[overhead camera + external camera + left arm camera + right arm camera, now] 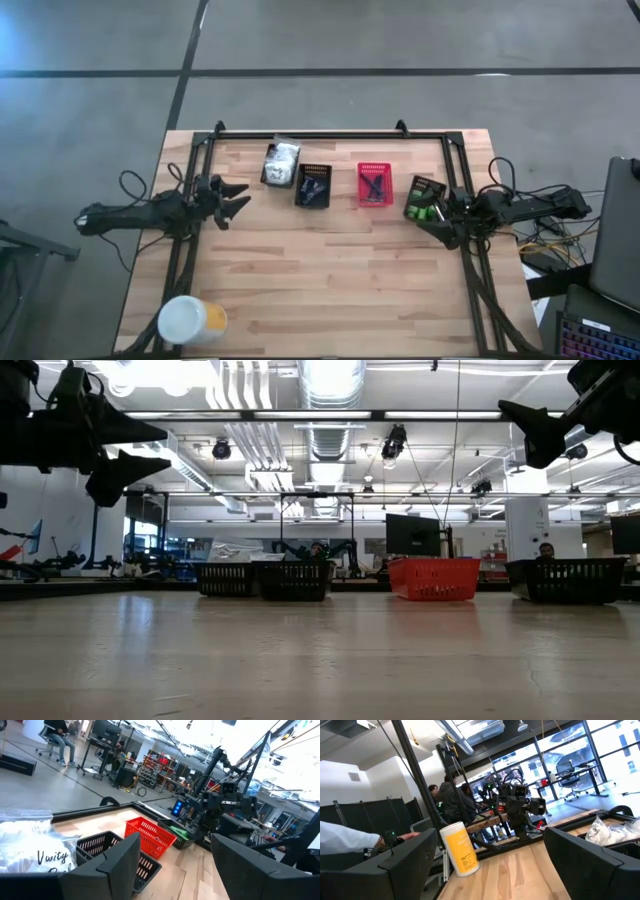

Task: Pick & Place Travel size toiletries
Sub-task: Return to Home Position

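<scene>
The left arm (140,213) lies over the left edge of the desk (330,280), its left jaws spread open and holding nothing; the low view shows them raised off the boards. A white-and-yellow tub (192,320) stands at the near left corner. Four baskets sit in a row along the far edge. The first black basket (270,180) holds white packets (283,158), and the second black basket (301,190) holds dark flat items too small to tell apart. The red basket (363,172) holds thin dark razors (376,187), and the right black basket (415,186) holds green packs (422,211). Just beside it, at the right edge, the right arm (520,205) holds its right jaws wide open and empty. Nothing but the tub shows loose on the desk, so the sorting looks complete; only parking the arms seems left.
</scene>
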You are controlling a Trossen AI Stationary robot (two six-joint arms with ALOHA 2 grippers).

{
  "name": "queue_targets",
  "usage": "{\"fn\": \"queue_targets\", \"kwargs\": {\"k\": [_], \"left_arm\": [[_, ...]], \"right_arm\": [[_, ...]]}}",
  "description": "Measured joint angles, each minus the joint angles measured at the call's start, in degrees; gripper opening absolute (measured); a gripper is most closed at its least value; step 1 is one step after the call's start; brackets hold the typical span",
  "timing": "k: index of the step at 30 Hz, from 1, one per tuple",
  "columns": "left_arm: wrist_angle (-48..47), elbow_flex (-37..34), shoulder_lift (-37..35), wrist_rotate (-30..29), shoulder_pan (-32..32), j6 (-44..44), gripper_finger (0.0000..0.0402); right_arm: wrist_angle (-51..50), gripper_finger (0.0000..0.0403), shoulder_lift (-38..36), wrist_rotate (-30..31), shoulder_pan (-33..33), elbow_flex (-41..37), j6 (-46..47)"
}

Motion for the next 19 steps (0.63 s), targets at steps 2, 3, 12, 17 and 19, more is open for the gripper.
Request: {"fn": "queue_targets", "kwargs": {"k": [2,3,12,17,19], "left_arm": [[0.0,0.0,0.0,0.0,0.0,0.0,0.0248],[0.0,0.0,0.0,0.0,0.0,0.0,0.0248],[0.1,0.0,0.0,0.0,2.9,-0.1,0.0248],[0.2,0.0,0.0,0.0,2.7,-0.1,0.0248],[0.0,0.0,0.0,0.0,2.7,1.4,0.0248]], "right_arm": [[0.0,0.0364,0.0,0.0,0.0,0.0,0.0],[0.0,0.0363,0.0,0.0,0.0,0.0,0.0],[0.0,0.0364,0.0,0.0,0.0,0.0,0.0],[0.0,0.0363,0.0,0.0,0.0,0.0,0.0],[0.0,0.0364,0.0,0.0,0.0,0.0,0.0]]}}
